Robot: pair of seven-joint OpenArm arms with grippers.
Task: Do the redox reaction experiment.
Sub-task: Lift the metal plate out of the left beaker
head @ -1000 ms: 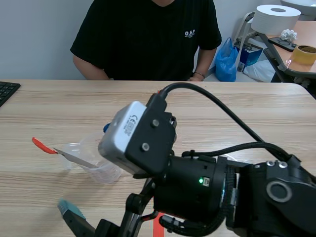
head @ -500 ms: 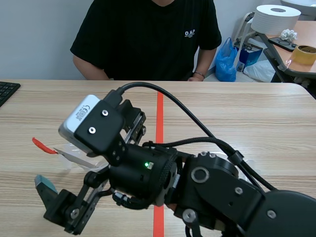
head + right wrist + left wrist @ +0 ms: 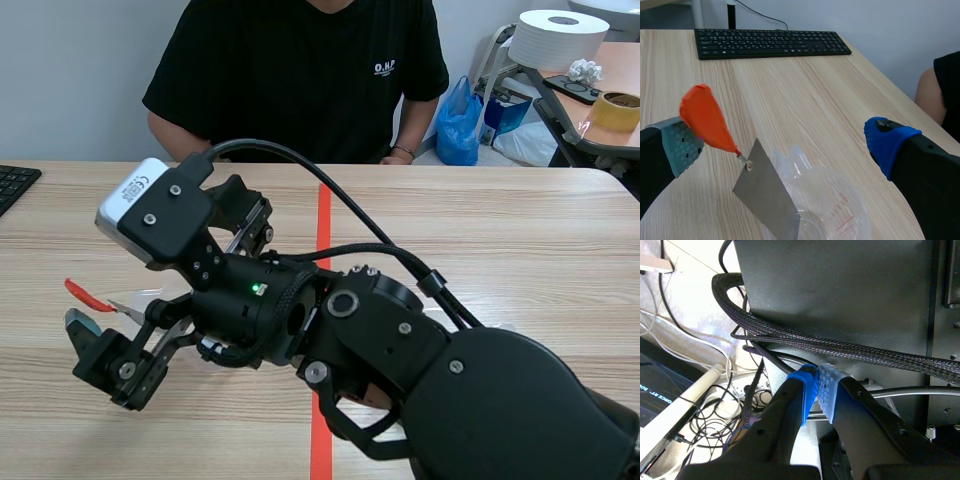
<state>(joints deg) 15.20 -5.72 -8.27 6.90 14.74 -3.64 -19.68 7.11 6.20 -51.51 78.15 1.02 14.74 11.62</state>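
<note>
Metal strip with an orange tab leans into the clear beaker on the bench, not yet gripped. The right gripper has its fingers apart either side of the tab. The left gripper has its fingers together, empty. The experiment looks barely begun.

A light wooden table is spread across the scene view and is marked by an orange-red tape line running toward 12 o'clock. A black computer keyboard is laid at the table's edge at 9 o'clock. A person in a black T-shirt is seated behind the table at 12 o'clock. Beyond the table at 2 o'clock a blue plastic bag is found. Next to it stands a pale side table, on which a large white paper roll, a crumpled white tissue and a yellowish tape roll are set. In the left wrist view a tangle of black and white cables is seen on a pale floor.
</note>
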